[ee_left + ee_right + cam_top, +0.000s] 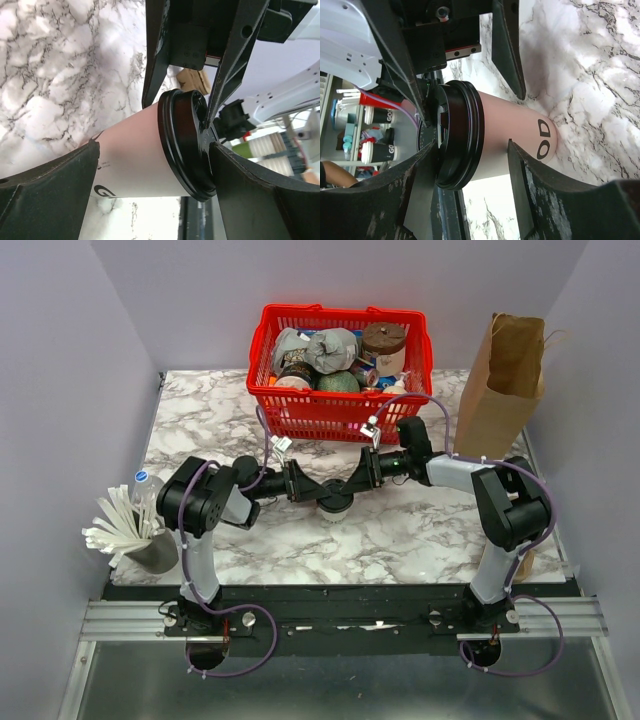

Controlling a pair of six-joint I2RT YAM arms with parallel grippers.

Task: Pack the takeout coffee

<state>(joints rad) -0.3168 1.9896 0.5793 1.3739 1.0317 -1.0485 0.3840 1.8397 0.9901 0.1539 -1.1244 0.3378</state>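
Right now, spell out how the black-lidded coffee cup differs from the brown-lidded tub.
The coffee cup has a black lid; the tub has a brown one. The coffee cup stands on the marble table; the tub sits in the red basket. Both are round, lidded containers.

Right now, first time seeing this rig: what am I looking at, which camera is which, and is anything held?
Two robot arms, bolted at the near edge of a marble table. One picture looks down from above; the other two come from a camera on each wrist. On it: red basket of groceries, brown paper bag, water bottle, grey cup of white sticks. Both arms meet mid-table at the takeout coffee cup. The left hand is wide open around it; the right hand flanks its lid, grip unclear.
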